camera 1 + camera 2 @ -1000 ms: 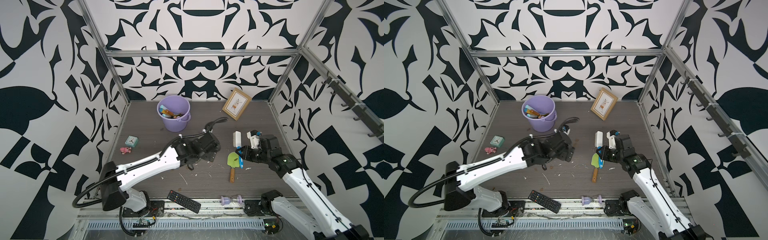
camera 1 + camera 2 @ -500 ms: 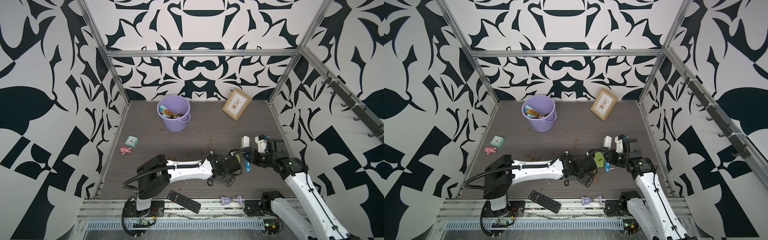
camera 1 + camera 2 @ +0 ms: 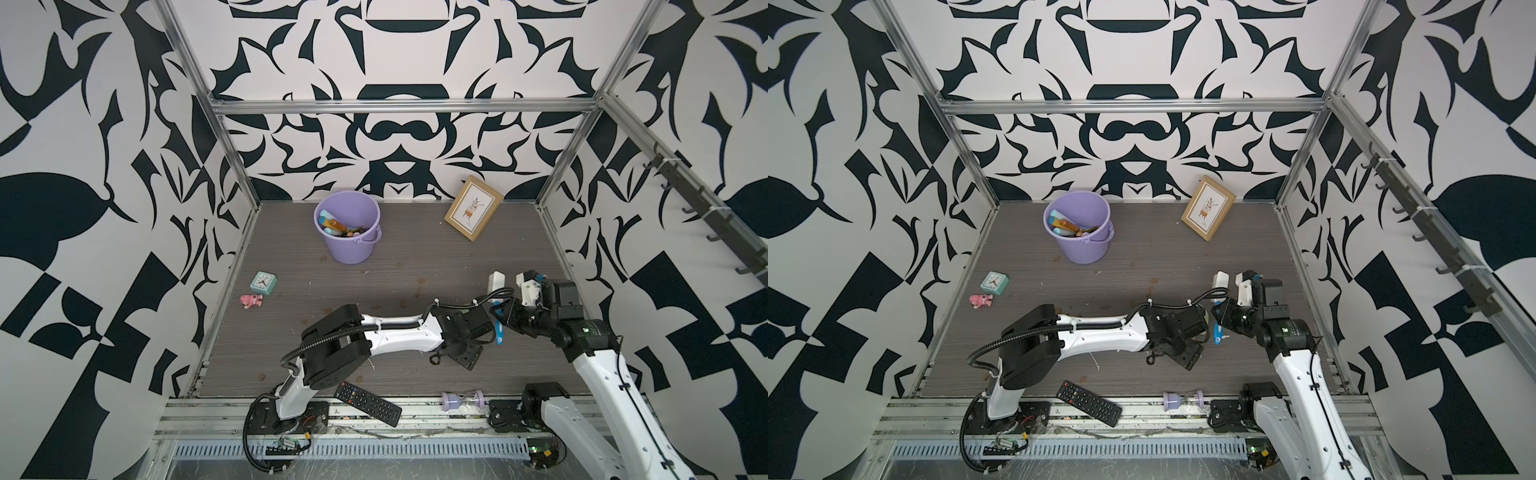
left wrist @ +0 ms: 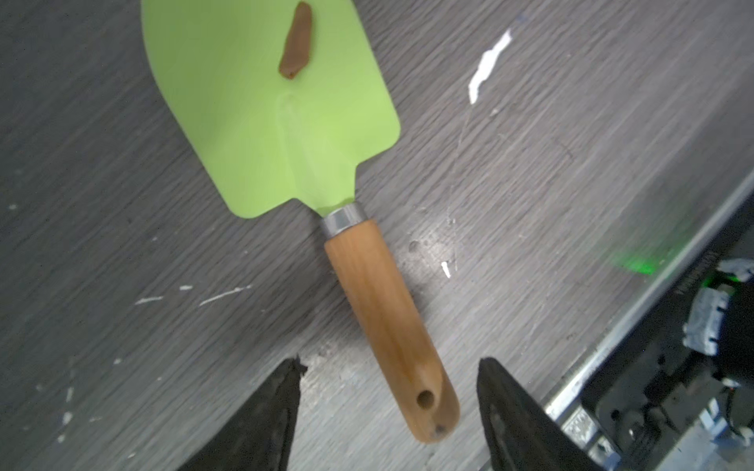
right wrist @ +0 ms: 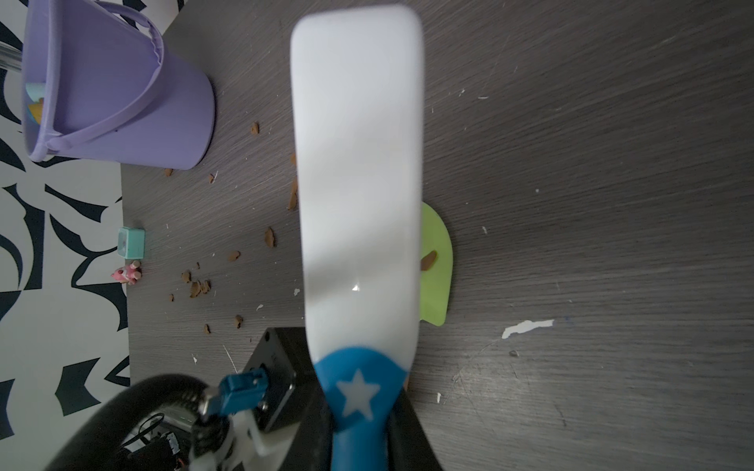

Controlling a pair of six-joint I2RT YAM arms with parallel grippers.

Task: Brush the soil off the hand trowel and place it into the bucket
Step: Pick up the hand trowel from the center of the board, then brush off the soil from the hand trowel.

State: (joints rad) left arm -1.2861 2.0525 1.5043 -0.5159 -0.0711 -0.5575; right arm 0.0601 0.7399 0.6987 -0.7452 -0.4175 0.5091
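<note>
Soil (image 4: 296, 38) lay on the hand trowel (image 4: 375, 293) near right, largely hidden beneath the left arm (image 3: 395, 332) from above. The left gripper (image 4: 389, 363) straddled its handle, fingers apart. The right gripper (image 5: 359, 432) clenched the brush (image 5: 359, 183). The bucket (image 3: 349, 245) stood far left.

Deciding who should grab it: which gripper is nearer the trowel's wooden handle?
Left. The left gripper straddles the end of the handle, jaws open, not touching it. The right gripper, shut on the brush, hangs by the green blade.
</note>
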